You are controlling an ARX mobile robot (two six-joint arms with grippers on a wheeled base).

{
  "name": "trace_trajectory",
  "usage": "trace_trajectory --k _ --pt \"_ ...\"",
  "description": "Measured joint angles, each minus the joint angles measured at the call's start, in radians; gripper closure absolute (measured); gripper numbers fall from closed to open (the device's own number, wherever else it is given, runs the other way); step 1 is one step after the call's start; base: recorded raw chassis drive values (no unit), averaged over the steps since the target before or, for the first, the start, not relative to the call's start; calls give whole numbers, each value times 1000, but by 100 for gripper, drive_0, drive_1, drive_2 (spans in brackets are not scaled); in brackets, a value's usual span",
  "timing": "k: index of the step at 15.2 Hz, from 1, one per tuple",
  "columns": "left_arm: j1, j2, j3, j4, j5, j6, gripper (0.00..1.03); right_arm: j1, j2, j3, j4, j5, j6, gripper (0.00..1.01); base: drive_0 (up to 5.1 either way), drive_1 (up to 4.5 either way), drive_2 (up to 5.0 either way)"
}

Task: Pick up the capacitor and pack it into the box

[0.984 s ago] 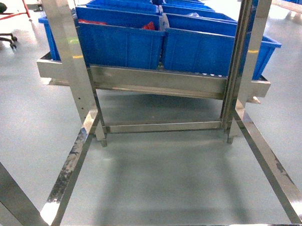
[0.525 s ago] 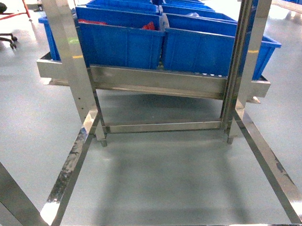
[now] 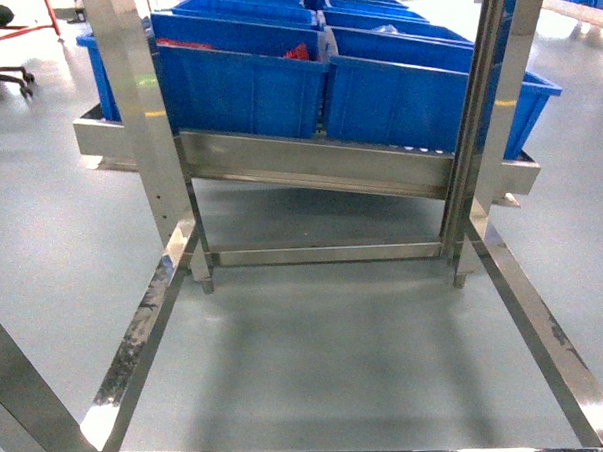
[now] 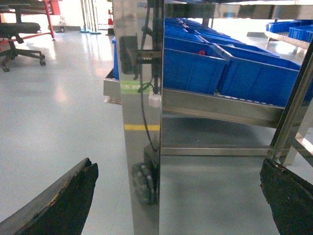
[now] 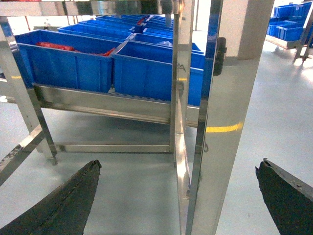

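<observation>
From the head camera I see no capacitor and no pink box — neither task thing shows in any of the three views, so I can't say where they sit. What fills the view is a stainless steel rack (image 3: 319, 165) carrying rows of blue bins (image 3: 240, 89), tilted slightly toward me, I judge so that parts slide to the front for picking. Something red (image 3: 296, 53) pokes up in one bin, too small to identify. Below the shelf lies bare grey floor (image 3: 327, 355) framed by the rack's lower rails.

Neither arm reaches into the head view. Each wrist camera looks out level past its own tool: the left tool (image 4: 176, 196) shows two dark fingers (image 4: 63, 205) at the frame's bottom corners, well apart, so it is released and carries nothing. The right tool (image 5: 176, 196) reads the same — its fingers (image 5: 68, 205) are spread wide with only floor between them. A steel upright (image 4: 142, 122) with a cable and a yellow tape band stands close in front of the left wrist; a similar post (image 5: 220, 122) crowds the right one.

My judgement: I'm at the very start, arms parked low and clear of the rack uprights. Next I would have to find the capacitor, perhaps among the bins, minding those posts as I raise an arm.
</observation>
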State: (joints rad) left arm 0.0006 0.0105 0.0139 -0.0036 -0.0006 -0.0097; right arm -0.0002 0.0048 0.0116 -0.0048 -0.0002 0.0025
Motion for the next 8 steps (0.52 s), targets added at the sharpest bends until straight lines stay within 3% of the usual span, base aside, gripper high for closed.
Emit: trace_trajectory --k 8 --pt "0 0 0 -2 0 0 5 0 0 0 -2 0 0 3 0 0 0"
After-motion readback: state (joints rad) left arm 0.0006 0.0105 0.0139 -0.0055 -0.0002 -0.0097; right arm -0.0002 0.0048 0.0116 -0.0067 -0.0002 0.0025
